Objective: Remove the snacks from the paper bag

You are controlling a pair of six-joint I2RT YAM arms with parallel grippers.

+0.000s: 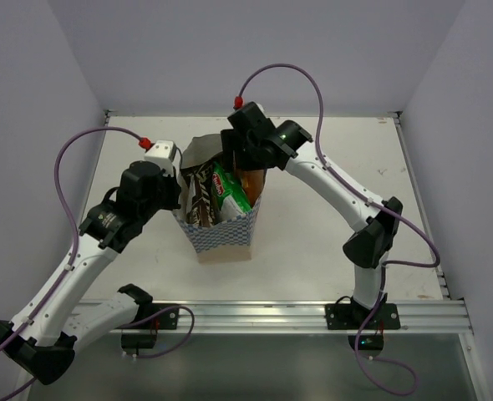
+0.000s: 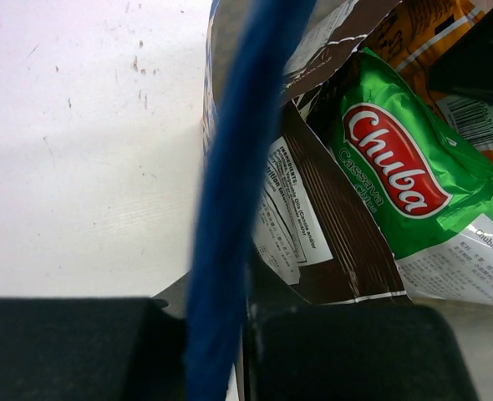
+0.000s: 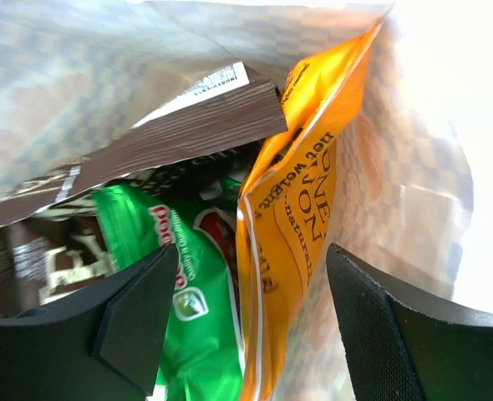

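Observation:
The paper bag [image 1: 223, 237] stands upright mid-table, its mouth open. Inside it stand a dark brown packet [image 1: 200, 197], a green-and-white packet [image 1: 230, 194] and an orange packet [image 1: 251, 182]. My left gripper [image 1: 180, 179] is shut on the bag's left rim beside the blue cord handle [image 2: 230, 184]. Its view shows the brown packet [image 2: 338, 242], the green one [image 2: 397, 167] and the orange one [image 2: 422, 33]. My right gripper [image 3: 255, 309] is open inside the bag's mouth, its jaws either side of the orange packet [image 3: 313, 192]. The green packet [image 3: 188, 292] and a brown one [image 3: 188, 129] lie left.
The white table [image 1: 330, 200] spreads around the bag, with walls at the back and both sides. The bag's checkered inner wall [image 3: 422, 192] is close beside my right gripper's right finger [image 3: 380, 326]. A metal rail [image 1: 255, 316] runs along the near edge.

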